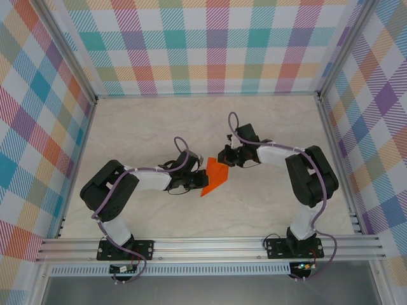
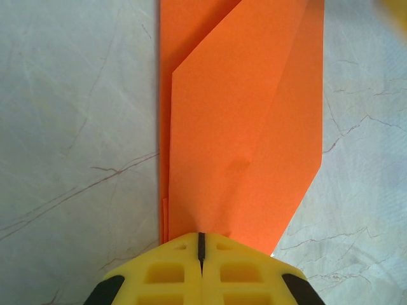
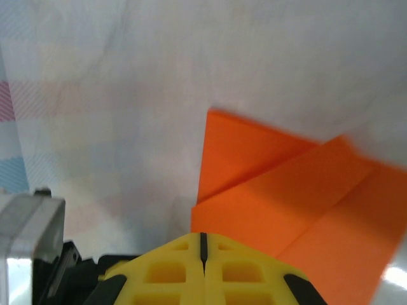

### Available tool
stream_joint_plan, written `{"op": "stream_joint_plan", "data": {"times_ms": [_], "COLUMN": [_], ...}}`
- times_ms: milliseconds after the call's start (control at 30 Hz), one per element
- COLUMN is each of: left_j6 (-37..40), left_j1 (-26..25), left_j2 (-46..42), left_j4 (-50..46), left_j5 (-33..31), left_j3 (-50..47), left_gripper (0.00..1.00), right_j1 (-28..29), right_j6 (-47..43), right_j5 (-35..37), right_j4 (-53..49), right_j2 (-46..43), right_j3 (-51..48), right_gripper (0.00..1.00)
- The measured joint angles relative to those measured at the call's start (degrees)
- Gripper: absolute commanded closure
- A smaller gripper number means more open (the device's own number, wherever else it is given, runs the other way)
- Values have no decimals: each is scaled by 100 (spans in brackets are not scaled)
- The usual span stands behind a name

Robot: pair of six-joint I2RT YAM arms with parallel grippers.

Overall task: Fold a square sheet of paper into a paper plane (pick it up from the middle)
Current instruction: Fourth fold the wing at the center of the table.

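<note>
The square sheet of paper is bright orange and lies mid-table, folded into a narrow pointed shape with layered flaps. In the left wrist view the paper lies face-up on the marbled table, running away from my left gripper. That gripper's yellow fingers are shut and its tips sit on the paper's near end. From above, the left gripper is at the paper's left edge. My right gripper is at its far corner. In the right wrist view the right gripper is shut, with its tips at the edge of the paper.
The pale marbled table is enclosed by plaid walls at the back and both sides. An aluminium rail with both arm bases runs along the near edge. The left arm's body shows at the lower left of the right wrist view.
</note>
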Motion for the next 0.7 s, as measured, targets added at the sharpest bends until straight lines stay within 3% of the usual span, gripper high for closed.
{"op": "stream_joint_plan", "data": {"times_ms": [167, 567, 700], "left_j6": [-2, -2, 0], "left_j1": [0, -2, -2], "left_j2": [0, -13, -98], "left_j4": [0, -20, -330], "left_j5": [0, 0, -2], "left_j3": [2, 22, 120], "left_gripper": [100, 100, 94], "right_j1": [354, 378, 378], "right_j6": [258, 452, 457], "right_j5": [-278, -275, -190], "right_j4": [63, 70, -20], "right_j2": [35, 450, 450], "right_j3": [-258, -262, -216], "right_gripper": [97, 97, 97]}}
